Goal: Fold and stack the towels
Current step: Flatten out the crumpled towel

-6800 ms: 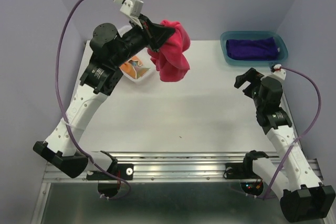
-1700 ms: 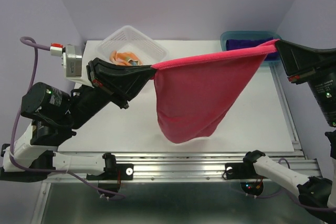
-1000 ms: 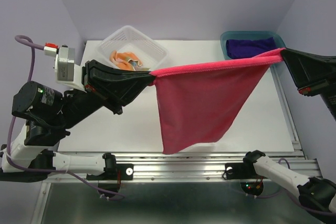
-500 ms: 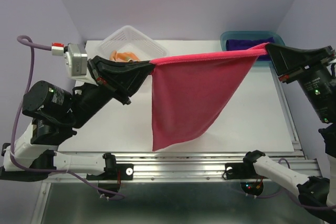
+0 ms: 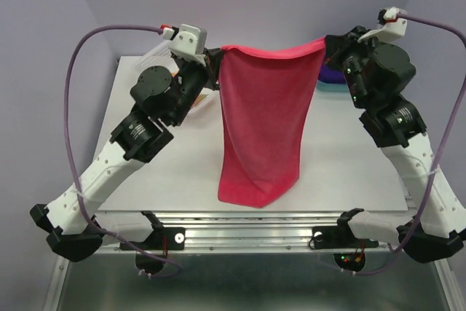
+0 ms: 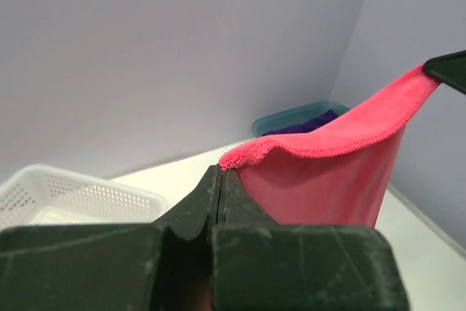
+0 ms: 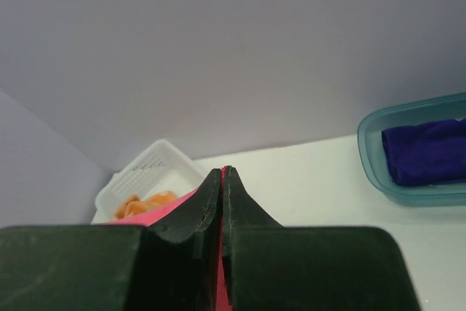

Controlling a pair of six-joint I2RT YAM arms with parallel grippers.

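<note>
A hot pink towel [image 5: 262, 121] hangs spread between my two grippers, high over the white table [image 5: 342, 158]. My left gripper [image 5: 218, 52] is shut on its left top corner, and my right gripper [image 5: 325, 43] is shut on its right top corner. The towel's lower end droops near the table's front edge. In the left wrist view the pink towel [image 6: 328, 180] runs from my fingertips [image 6: 220, 167] to the other gripper. The purple towel [image 7: 426, 151] lies in the teal tray [image 7: 371, 143]. The orange towel [image 7: 142, 204] lies in the white basket [image 7: 156, 162].
The white mesh basket [image 6: 73, 194] stands at the back left, mostly hidden behind the left arm from above. The teal tray [image 6: 291, 116] sits at the back right. Lilac walls close the back and both sides. A metal rail [image 5: 247, 225] runs along the front.
Both grippers have swung toward the back wall and closer together with the pink towel. The towel now hangs narrower and longer than before.
</note>
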